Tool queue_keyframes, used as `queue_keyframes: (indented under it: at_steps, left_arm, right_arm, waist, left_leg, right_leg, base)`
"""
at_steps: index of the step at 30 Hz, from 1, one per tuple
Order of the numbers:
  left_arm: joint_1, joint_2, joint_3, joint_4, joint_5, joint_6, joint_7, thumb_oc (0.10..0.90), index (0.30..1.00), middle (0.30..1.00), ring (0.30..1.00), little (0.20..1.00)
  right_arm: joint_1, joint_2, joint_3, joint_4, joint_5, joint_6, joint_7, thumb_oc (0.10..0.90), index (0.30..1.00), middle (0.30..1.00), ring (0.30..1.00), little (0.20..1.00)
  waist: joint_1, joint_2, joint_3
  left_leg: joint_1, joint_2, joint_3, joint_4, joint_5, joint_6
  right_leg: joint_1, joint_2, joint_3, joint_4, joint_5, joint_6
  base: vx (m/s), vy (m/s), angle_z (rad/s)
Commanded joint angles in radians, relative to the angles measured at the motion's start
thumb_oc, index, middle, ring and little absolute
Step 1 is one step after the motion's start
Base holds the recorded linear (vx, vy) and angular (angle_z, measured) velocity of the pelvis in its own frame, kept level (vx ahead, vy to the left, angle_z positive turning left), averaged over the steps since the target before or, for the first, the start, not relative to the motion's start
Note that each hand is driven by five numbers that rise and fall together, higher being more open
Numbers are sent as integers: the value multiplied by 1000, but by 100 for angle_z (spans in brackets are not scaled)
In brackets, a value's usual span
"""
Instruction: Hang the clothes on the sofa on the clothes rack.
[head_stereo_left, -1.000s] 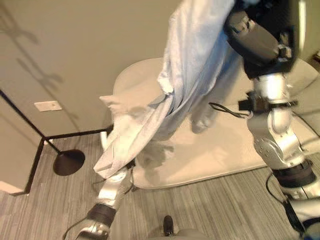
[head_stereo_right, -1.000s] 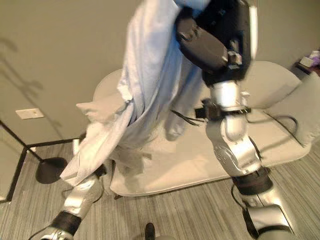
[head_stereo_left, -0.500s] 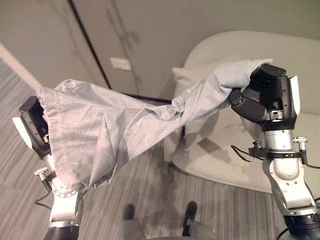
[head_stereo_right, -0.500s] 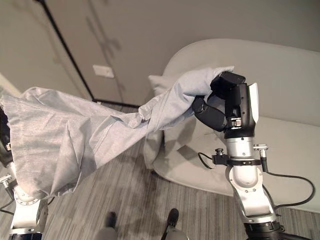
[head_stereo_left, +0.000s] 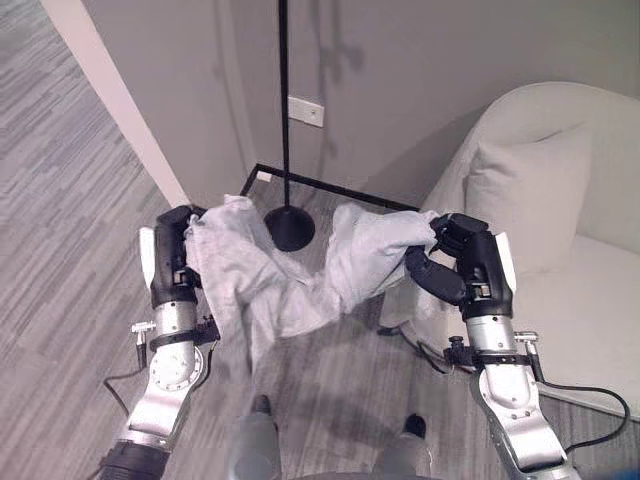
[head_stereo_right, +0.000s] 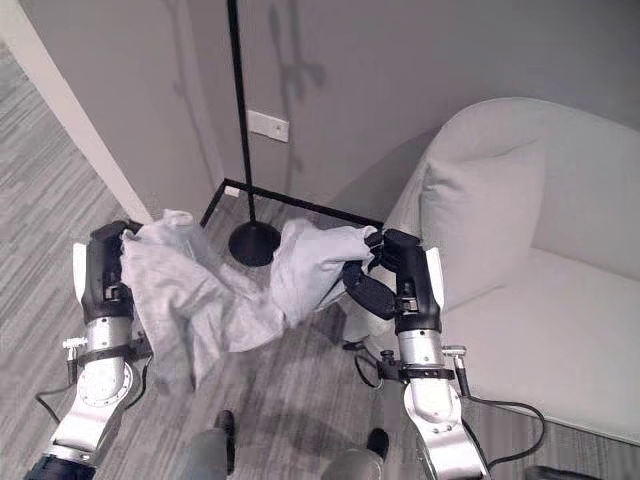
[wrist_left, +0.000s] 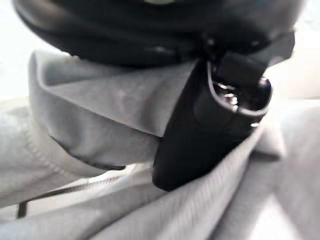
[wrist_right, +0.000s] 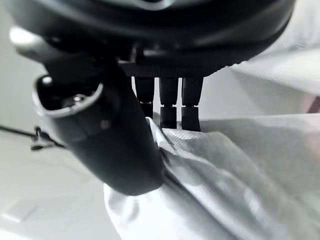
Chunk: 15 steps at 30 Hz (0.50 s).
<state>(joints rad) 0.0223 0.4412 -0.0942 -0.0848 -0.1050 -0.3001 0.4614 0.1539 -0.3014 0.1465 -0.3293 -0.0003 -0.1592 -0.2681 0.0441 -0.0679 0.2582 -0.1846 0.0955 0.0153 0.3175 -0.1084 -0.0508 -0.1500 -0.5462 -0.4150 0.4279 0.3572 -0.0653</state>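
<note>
In the left eye view, the cloth hangs in the air between the two hands, off the sofa and above the floor. The left hand grasps one end and the right hand the other, well apart. This likely keeps the garment spread so it can go over the rack, whose black pole rises just beyond the cloth's sagging middle, with its round base showing in the dip. The cloth is pale grey, thin and limp. It is bunched at each grip, drooping in soft folds between, with a loose flap hanging lower on the left side.

In the right eye view, the same scene holds. A black baseboard runs along the wall behind the base, and a cushion leans in the sofa's corner behind the right hand. The cloth touches neither sofa nor rack as far as can be seen.

In the left wrist view, the dark thumb presses down into a folded hem of the cloth, so this hand is clenched on it. A stitched edge curls beside the thumb.

In the right wrist view, the thumb and the row of fingers close on a ridge of cloth, which wrinkles tightly at the pinch and smooths out past it. The weave looks fine and matte.
</note>
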Motion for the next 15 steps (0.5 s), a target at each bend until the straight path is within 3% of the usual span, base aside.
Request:
queue_keyframes:
  at_steps: [1, 3, 5, 6, 7, 8, 9, 12, 15]
  left_arm:
    - [-30, 38, 22, -185, 73, -79, 25, 400, 300, 300, 300, 300]
    - [-30, 33, 11, -176, 86, -74, 26, 400, 300, 300, 300, 300]
    - [-38, 20, 10, -151, 97, -68, 26, 400, 300, 300, 300, 300]
    - [-46, 11, 12, -138, 107, -65, 33, 400, 300, 300, 300, 300]
    - [-48, 11, 11, -137, 108, -66, 34, 400, 300, 300, 300, 300]
    - [-70, 1, 24, -118, 132, -57, 45, 400, 300, 300, 300, 300]
    - [-84, -6, 37, -104, 154, -50, 64, 400, 300, 300, 300, 300]
    - [-171, -1, 69, -53, 236, -21, 138, 400, 300, 300, 300, 300]
    - [-270, 12, 91, -7, 299, 1, 184, 400, 300, 300, 300, 300]
  right_arm:
    - [-111, -98, -80, -100, -42, -101, -70, 400, 300, 300, 300, 300]
    - [-98, -102, -108, -95, -40, -104, -92, 400, 300, 300, 300, 300]
    - [-99, -122, -137, -105, -77, -110, -113, 400, 300, 300, 300, 300]
    - [-105, -131, -147, -110, -97, -114, -121, 400, 300, 300, 300, 300]
    - [-106, -131, -148, -110, -98, -114, -122, 400, 300, 300, 300, 300]
    - [-120, -148, -172, -101, -138, -111, -145, 400, 300, 300, 300, 300]
    - [-133, -155, -185, -91, -161, -105, -163, 400, 300, 300, 300, 300]
    - [-216, -171, -191, -44, -200, -80, -218, 400, 300, 300, 300, 300]
    - [-344, -213, -173, 33, -280, -31, -280, 400, 300, 300, 300, 300]
  waist:
    - [-30, 59, -145]
    - [-48, 66, -150]
    - [-60, 51, -148]
    - [-62, 39, -147]
    - [-61, 43, -146]
    - [-66, 19, -153]
    - [-69, 6, -160]
    - [-76, -11, -185]
    - [-86, 1, -183]
  left_leg:
    - [147, -27, -58, -379, 129, 50]
    - [168, -65, -71, -391, 135, 65]
    - [193, -94, -72, -393, 132, 65]
    - [205, -108, -73, -392, 126, 62]
    - [204, -103, -73, -393, 131, 61]
    - [227, -129, -73, -396, 119, 57]
    - [249, -145, -74, -399, 100, 58]
    - [281, -160, -55, -405, 66, 66]
    - [322, -146, -28, -405, 30, 68]
  right_leg:
    - [83, 98, 147, 250, -198, 224]
    - [36, 231, 174, 330, -293, 190]
    - [-12, 367, 182, 308, -398, 163]
    - [-15, 414, 185, 242, -434, 151]
    - [-12, 419, 182, 233, -428, 147]
    - [7, 481, 190, 63, -448, 138]
    - [3, 497, 195, -32, -446, 138]
    - [8, 484, 170, -272, -360, 158]
    - [-23, 466, 144, -388, -245, 193]
  base:
    - [83, 483, 68]
    - [88, 374, 44]
    - [114, 184, 9]
    - [86, 70, -24]
    - [135, 5, -37]
    - [174, -24, -47]
    - [211, -39, -54]
    - [189, -46, -39]
    - [205, -33, -35]
